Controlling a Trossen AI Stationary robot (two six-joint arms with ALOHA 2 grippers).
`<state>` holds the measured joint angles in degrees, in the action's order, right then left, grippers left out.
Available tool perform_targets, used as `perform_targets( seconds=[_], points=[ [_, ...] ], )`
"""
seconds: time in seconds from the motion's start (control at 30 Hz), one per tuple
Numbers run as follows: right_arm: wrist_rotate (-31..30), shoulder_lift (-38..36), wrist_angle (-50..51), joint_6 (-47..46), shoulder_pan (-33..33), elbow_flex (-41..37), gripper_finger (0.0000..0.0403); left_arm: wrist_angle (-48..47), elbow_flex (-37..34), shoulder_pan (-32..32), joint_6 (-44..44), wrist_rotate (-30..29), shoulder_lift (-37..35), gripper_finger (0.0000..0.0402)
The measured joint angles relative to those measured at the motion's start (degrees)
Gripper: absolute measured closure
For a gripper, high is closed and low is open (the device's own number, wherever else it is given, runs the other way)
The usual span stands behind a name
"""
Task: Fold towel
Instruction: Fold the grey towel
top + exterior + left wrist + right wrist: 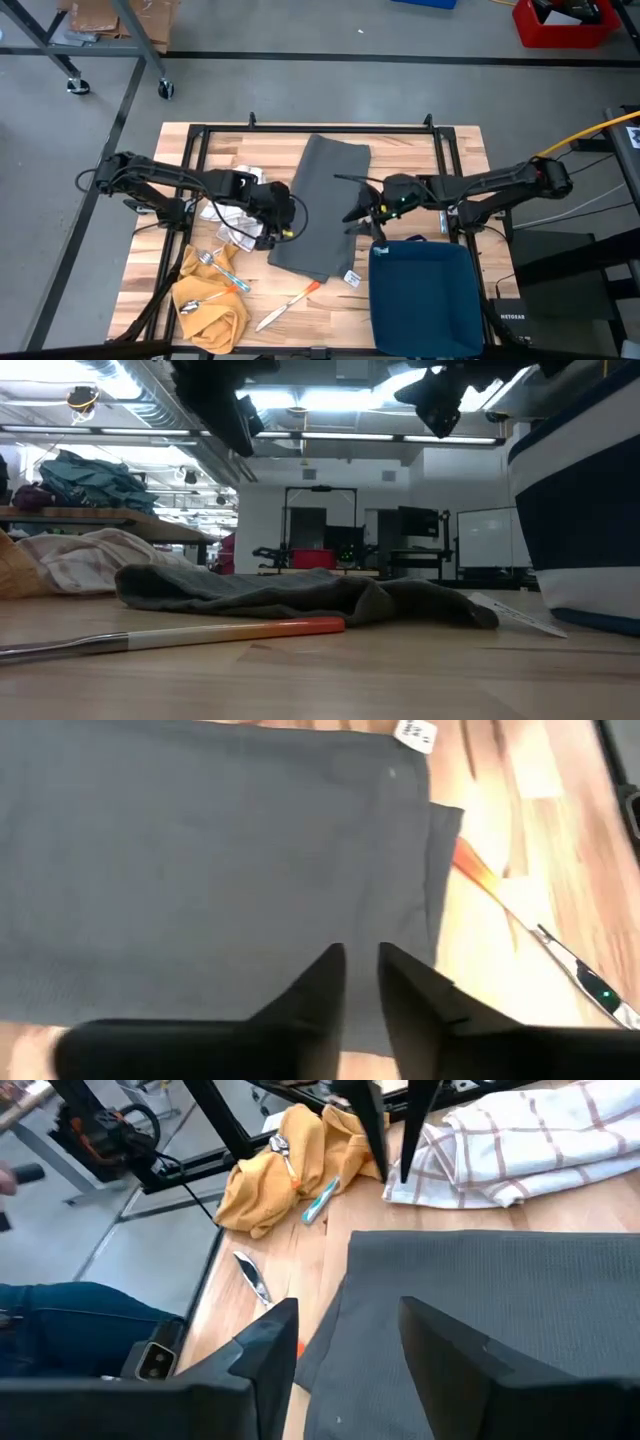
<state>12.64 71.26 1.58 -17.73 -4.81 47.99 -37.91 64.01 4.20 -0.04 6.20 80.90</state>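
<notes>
The dark grey towel (pixel 325 205) lies folded into a long strip, flat on the middle of the wooden table, with a white tag (pixel 352 278) at its near right corner. My left gripper (pixel 362 980) hovers over the towel's left edge with a narrow gap between its fingers and nothing in it. My right gripper (pixel 345 1350) hovers over the towel's right edge, partly open and empty. In the low view both grippers, left (pixel 238 418) and right (pixel 440 408), hang well above the towel (pixel 300 598).
A white checked cloth (pixel 235 200) lies left of the towel. A yellow cloth (pixel 210 300) with a spoon and fork sits at the near left. An orange-handled knife (pixel 290 305) lies near the front edge. A navy blue bin (pixel 425 295) stands at the near right.
</notes>
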Motion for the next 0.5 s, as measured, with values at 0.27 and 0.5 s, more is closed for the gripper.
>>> perform_targets(
  seconds=[0.27,0.5],
  points=[
    [-1.73,9.05,-4.44,1.08,-5.36,0.00,0.0172,-0.12,0.04,4.53,6.15,-0.30,0.00,0.0241],
    [-1.73,19.29,-4.34,7.39,-10.90,2.94,0.0164,-0.48,0.04,10.09,16.35,-2.82,1.35,0.0224]
  ],
)
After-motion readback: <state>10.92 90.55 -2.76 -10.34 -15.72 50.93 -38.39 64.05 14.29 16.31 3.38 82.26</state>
